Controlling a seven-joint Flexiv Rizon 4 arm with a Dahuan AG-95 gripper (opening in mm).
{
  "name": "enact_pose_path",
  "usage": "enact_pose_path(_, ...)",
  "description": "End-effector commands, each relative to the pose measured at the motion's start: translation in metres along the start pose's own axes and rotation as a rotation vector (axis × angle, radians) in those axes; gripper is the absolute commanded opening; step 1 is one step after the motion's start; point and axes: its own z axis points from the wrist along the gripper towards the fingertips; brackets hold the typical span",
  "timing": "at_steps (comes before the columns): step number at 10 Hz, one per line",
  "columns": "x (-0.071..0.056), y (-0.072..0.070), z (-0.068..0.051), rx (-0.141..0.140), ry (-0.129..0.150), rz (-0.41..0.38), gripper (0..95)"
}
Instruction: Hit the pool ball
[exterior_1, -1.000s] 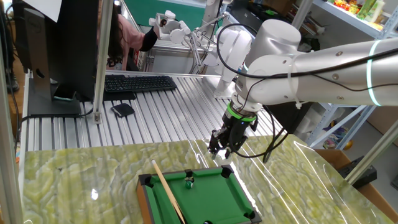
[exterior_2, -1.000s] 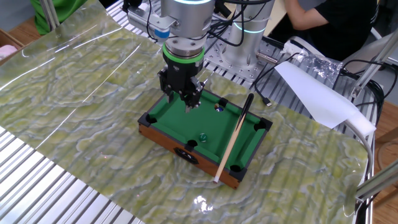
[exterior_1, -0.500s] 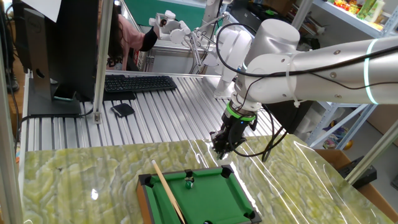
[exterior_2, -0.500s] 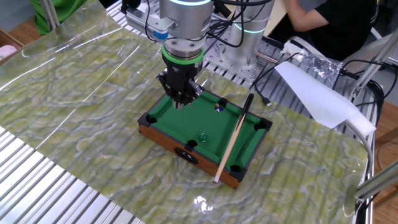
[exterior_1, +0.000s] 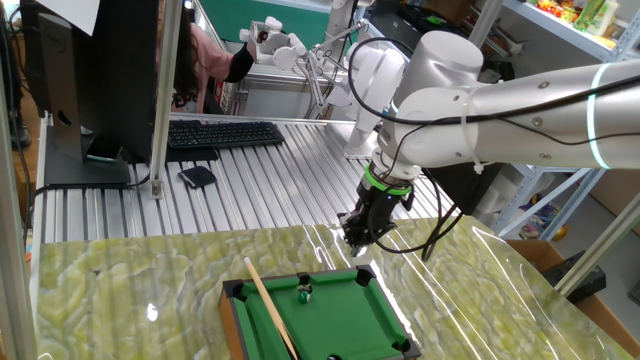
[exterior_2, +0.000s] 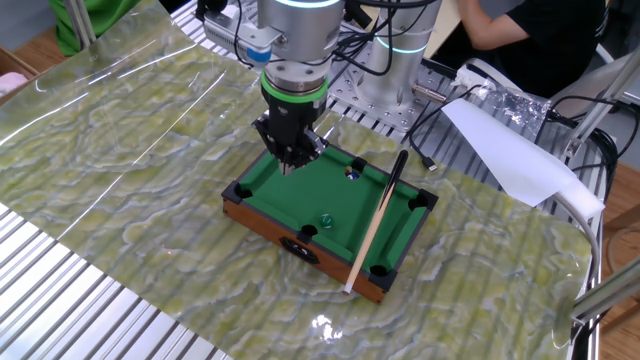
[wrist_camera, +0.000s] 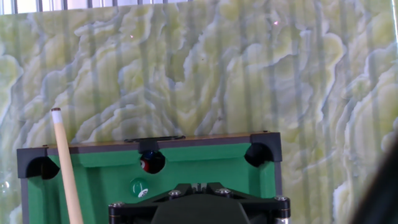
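Note:
A mini green pool table (exterior_2: 262, 212) (exterior_1: 232, 292) (wrist_camera: 205, 141) stands on the marbled mat. The pool ball (exterior_2: 352, 173) (exterior_1: 305, 291), tiny and dark with a whitish spot, rests in the middle pocket of a long rail. A green ball (exterior_2: 326, 218) (wrist_camera: 138, 187) lies near the opposite rail's middle pocket, where another dark ball (wrist_camera: 151, 162) sits. The wooden cue stick (exterior_2: 375, 225) (exterior_1: 270, 315) (wrist_camera: 65, 168) lies along one short end. My gripper (exterior_2: 291, 165) (exterior_1: 355, 243) (wrist_camera: 198, 186) hangs shut and empty above the table's corner, a short way from the pool ball.
Behind the mat are a keyboard (exterior_1: 222, 133), a monitor (exterior_1: 100, 70) and a small black device (exterior_1: 197, 177) on the ribbed metal bench. A white sheet (exterior_2: 510, 150) and cables (exterior_2: 440, 120) lie beside the pool table. A person (exterior_1: 205, 60) sits at the back.
The jaws have come together from spread to shut, with nothing between them. The hand has shifted only slightly over the table's corner; balls and cue have not moved.

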Motion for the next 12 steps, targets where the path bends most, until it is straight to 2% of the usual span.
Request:
enact_pose_path(1,0.002,0.004,-0.002,0.000,0.001,0.006,0.0)
enact_pose_path(4,0.012,0.023,-0.012,0.002,0.004,0.032,0.0)
enact_pose_path(5,0.016,0.029,-0.015,0.002,0.014,0.037,0.0)
enact_pose_path(7,0.030,0.044,-0.022,0.002,0.023,0.067,0.0)
enact_pose_path(10,0.056,0.057,-0.025,0.003,0.021,0.095,0.0)
enact_pose_path(12,0.068,0.066,-0.029,0.003,0.023,0.112,0.0)
